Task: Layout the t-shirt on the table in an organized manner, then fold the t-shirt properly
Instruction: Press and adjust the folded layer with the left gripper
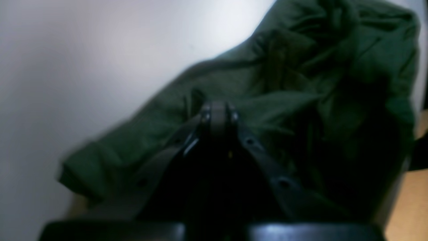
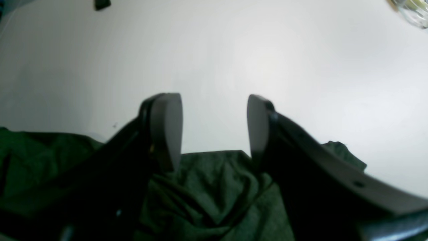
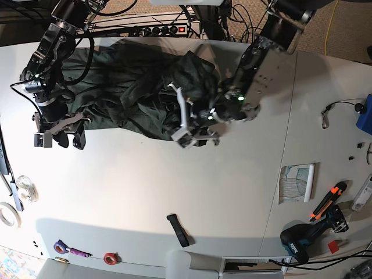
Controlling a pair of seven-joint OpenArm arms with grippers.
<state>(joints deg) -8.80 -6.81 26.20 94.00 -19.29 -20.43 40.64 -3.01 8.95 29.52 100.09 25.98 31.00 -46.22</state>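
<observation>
The dark green t-shirt (image 3: pixel 133 87) lies crumpled along the far side of the white table (image 3: pixel 174 186). In the left wrist view my left gripper (image 1: pixel 219 112) has its fingers pressed together on a fold of the t-shirt (image 1: pixel 301 83), and the cloth bunches around them. From above, the left gripper (image 3: pixel 181 129) sits at the shirt's near right edge. My right gripper (image 2: pixel 214 130) stands open above the shirt's edge (image 2: pixel 207 187) with cloth and bare table between its pads. In the base view the right gripper (image 3: pixel 61 139) hangs by the shirt's left end.
A black strap (image 3: pixel 179 229) lies on the near middle of the table. Tape rolls (image 3: pixel 7 216) sit at the left edge. A drill (image 3: pixel 305 241), an orange cutter (image 3: pixel 325 200) and a paper roll (image 3: pixel 299 183) are at the near right.
</observation>
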